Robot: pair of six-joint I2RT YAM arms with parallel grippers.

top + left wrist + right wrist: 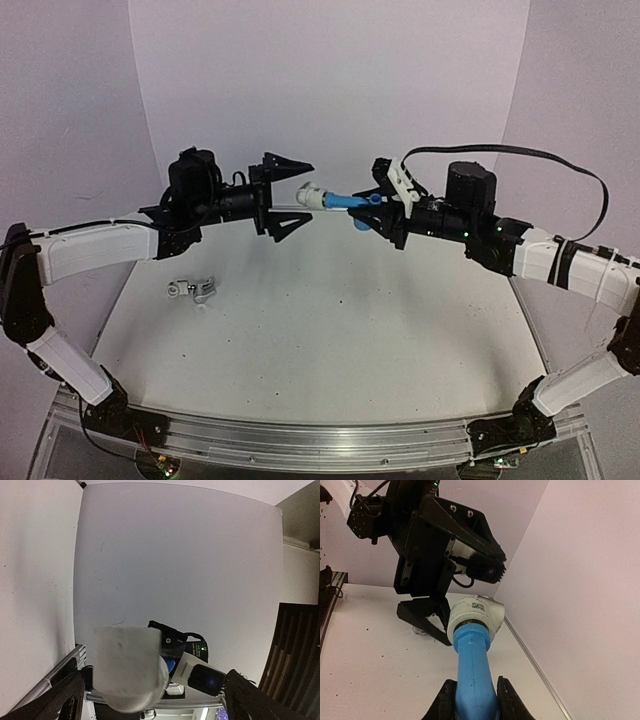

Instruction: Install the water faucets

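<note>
Gripping the blue faucet [472, 667], right pincer [474, 700] faces the open left pincer [300, 190]; print on the white fitting [476, 612] is unreadable

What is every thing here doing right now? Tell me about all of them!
blue faucet: held up in the air.
white fitting: sitting on the blue faucet's end.
silver faucet: lying on the table, nothing touching it.
right end effector: shut on the blue faucet.
left end effector: open wide, jaws either side of the white fitting, not touching it.

White speckled table [330, 340]; silver metal faucet [192, 290] lying on left part.
</note>
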